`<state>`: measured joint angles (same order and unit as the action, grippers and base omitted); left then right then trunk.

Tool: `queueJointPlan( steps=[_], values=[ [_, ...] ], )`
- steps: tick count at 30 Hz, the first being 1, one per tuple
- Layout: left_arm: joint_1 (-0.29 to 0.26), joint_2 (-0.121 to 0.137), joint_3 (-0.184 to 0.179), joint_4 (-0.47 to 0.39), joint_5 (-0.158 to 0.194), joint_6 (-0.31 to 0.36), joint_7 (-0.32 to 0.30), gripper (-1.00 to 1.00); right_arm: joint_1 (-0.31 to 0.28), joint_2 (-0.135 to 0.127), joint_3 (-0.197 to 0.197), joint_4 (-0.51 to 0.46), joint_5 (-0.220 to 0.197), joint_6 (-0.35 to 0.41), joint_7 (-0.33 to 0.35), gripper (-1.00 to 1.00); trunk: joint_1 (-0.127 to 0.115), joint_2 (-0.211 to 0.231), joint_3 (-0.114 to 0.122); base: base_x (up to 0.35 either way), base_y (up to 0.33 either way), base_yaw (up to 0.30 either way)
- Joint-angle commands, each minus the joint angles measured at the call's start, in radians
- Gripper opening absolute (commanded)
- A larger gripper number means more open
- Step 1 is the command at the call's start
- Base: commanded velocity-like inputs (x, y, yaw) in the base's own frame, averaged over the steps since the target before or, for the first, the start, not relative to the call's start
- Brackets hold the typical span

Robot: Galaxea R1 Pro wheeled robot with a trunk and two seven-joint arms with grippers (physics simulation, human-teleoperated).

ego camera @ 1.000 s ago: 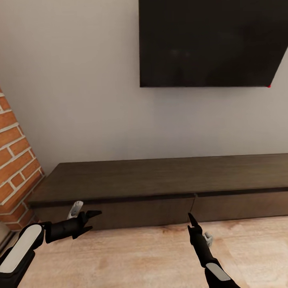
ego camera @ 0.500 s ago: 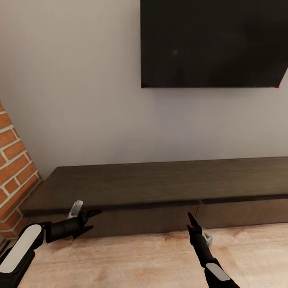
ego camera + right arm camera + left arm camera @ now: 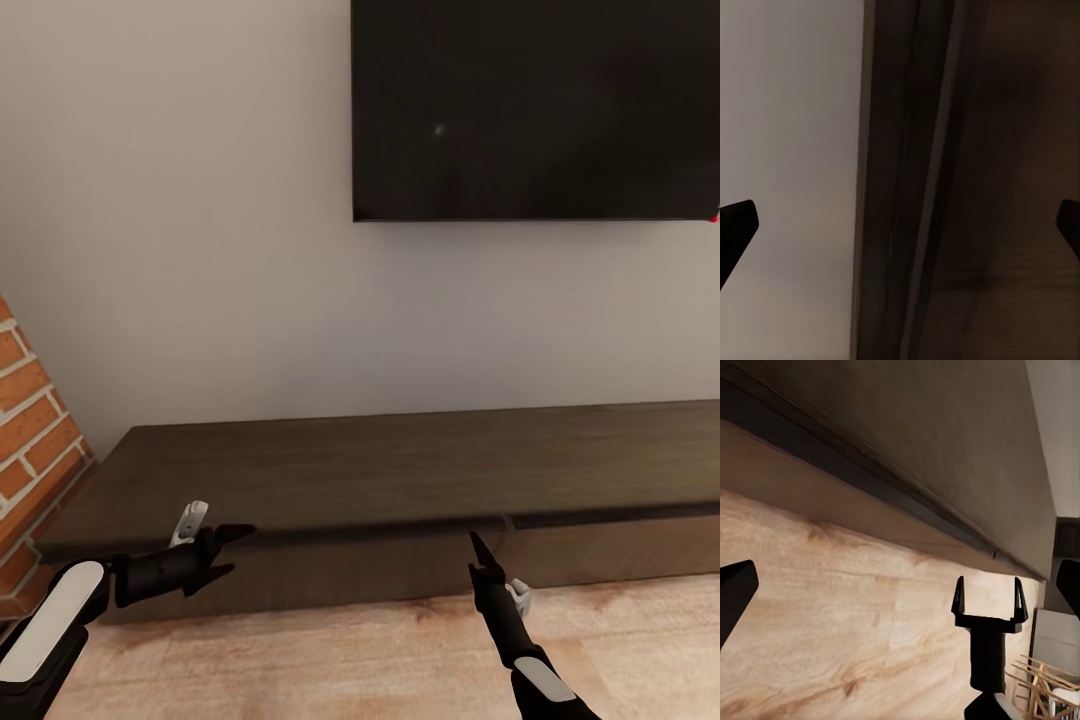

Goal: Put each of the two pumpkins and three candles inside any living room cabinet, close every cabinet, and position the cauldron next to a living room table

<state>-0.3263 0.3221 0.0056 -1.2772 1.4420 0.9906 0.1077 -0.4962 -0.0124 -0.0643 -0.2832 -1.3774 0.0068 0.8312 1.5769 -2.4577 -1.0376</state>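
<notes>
My left gripper [image 3: 228,551] and right gripper [image 3: 483,560] are hovering over the light wooden floor [image 3: 350,650], jaws standing apart and holding nothing. Just beyond them, the long dark-brown cabinet [image 3: 380,465] is running along the grey wall [image 3: 200,250], both drawer fronts sitting flush, its flat top carrying nothing. A brick column [image 3: 30,450] is flanking the cabinet's left end, and a dark screen [image 3: 530,110] is hanging on the wall above.
</notes>
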Motion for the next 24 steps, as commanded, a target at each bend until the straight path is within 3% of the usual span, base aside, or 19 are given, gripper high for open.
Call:
queueJointPlan(
  steps=[1, 18, 24],
  values=[
    [0.0, 0.0, 0.001, -0.001, 0.011, 0.003, 0.01, 1.0, -0.001, 0.0, -0.002, 0.001, -0.002, 0.001, 0.004, 1.0, 0.0, 0.0, -0.001, 0.105, 0.0, 0.0],
    [0.0, 0.0, 0.001, -0.001, 0.011, 0.003, 0.01, 1.0, -0.001, 0.0, -0.002, 0.001, -0.003, 0.001, 0.001, 1.0, 0.0, 0.0, -0.001, 0.068, 0.0, 0.0],
    [0.0, 0.0, 0.001, -0.001, 0.011, 0.003, 0.01, 1.0, -0.001, 0.0, -0.002, 0.001, -0.004, 0.0, -0.038, 1.0, 0.0, 0.0, -0.001, 0.008, 0.0, 0.0]
  ],
)
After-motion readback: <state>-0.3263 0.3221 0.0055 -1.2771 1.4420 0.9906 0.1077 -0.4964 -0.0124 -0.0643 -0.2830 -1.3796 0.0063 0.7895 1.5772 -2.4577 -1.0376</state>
